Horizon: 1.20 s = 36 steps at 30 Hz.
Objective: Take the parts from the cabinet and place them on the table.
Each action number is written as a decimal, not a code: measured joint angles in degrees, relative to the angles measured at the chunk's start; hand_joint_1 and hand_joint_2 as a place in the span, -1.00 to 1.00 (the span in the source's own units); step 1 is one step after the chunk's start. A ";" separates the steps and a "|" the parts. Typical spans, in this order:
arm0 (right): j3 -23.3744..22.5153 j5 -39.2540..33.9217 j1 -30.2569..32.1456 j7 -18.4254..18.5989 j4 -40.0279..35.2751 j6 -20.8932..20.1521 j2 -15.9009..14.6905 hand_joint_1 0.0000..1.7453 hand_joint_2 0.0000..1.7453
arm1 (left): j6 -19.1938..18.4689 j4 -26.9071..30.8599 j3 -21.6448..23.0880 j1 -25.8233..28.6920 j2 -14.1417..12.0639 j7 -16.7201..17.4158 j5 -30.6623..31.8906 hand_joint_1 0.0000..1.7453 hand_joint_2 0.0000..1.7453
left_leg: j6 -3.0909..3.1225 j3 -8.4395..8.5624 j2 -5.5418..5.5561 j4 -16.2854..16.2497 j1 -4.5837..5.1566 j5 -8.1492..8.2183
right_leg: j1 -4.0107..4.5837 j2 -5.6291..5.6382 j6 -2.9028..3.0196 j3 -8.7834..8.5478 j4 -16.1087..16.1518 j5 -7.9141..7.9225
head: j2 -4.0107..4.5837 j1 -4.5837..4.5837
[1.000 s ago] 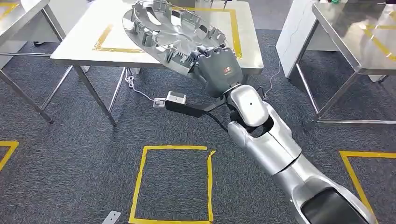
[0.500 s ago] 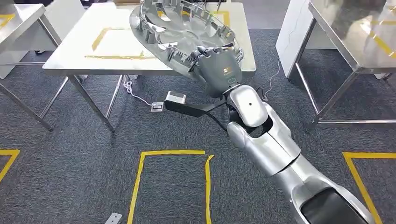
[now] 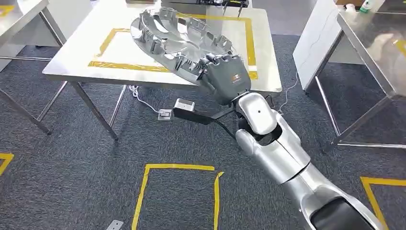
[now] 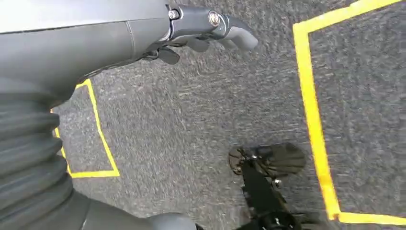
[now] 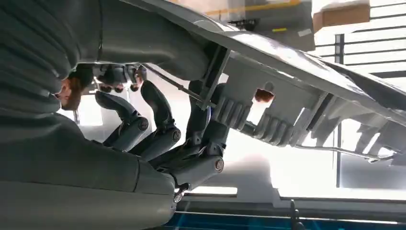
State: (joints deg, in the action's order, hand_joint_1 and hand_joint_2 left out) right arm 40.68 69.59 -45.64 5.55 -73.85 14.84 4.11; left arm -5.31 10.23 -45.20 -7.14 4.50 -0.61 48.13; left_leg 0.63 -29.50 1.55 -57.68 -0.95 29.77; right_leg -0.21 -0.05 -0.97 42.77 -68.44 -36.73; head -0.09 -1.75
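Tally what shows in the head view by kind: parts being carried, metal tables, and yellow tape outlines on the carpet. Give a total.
Parts carried: 1, the silver wheel cover gripped at its rim by the right hand over the middle table.
Metal tables: 3, left, middle and right.
Yellow tape outlines on the carpet: 3, left, centre and right.
Total: 7

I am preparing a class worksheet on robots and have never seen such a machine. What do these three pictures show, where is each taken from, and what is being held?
This is a walking humanoid robot with two silver arms ending in many-fingered hands. The head view looks down from its body. There the right hand grips the rim of a large silver wheel cover, held tilted over a steel table marked with yellow tape. The right wrist view, from a camera behind that hand, shows its dark fingers hooked on the cover's ribbed underside. The left wrist view looks down at grey carpet; the left hand holds nothing there.
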 joint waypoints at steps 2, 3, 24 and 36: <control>0.00 0.00 0.26 0.00 0.15 -0.02 -0.64 1.00 1.00 | 0.11 -0.20 0.00 0.40 0.33 0.00 0.00 -1.00 1.00 | -0.15 1.39 0.09 0.30 -0.10 2.02 | 0.74 -0.05 1.64 0.09 8.89 15.65 | 0.00 0.15; 0.00 0.00 0.36 -0.02 0.24 0.11 -0.77 1.00 1.00 | 0.18 -0.33 0.00 0.14 0.39 0.00 0.00 -1.00 1.00 | -0.68 2.85 0.56 -0.22 0.18 2.98 | 1.26 0.24 1.86 0.35 11.74 19.40 | 0.00 0.02; -0.55 -0.68 -0.81 -0.31 0.66 0.07 0.04 1.00 1.00 | 0.59 -0.22 -0.44 -0.15 0.00 -0.31 -0.09 -1.00 1.00 | -0.02 -10.70 -1.61 1.43 0.15 -11.39 | 0.46 0.84 1.13 -15.38 4.99 6.86 | 0.00 -0.22; -0.61 -0.83 -1.32 -0.28 1.75 -0.74 -0.04 1.00 1.00 | 0.44 -0.24 -0.46 -0.29 0.35 -0.70 1.09 -1.00 1.00 | -1.13 -3.65 0.05 1.39 0.28 -4.28 | 1.20 0.62 2.65 -6.48 12.26 13.41 | 0.00 0.15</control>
State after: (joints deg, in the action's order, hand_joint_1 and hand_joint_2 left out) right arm 40.06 68.76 -46.96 5.27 -72.11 14.10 4.07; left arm -4.87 9.99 -45.66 -7.42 4.85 -1.31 49.22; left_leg -0.50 -33.15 1.60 -56.28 -0.67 25.50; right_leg 1.00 0.57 1.69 36.30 -56.18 -23.32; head -0.09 -1.60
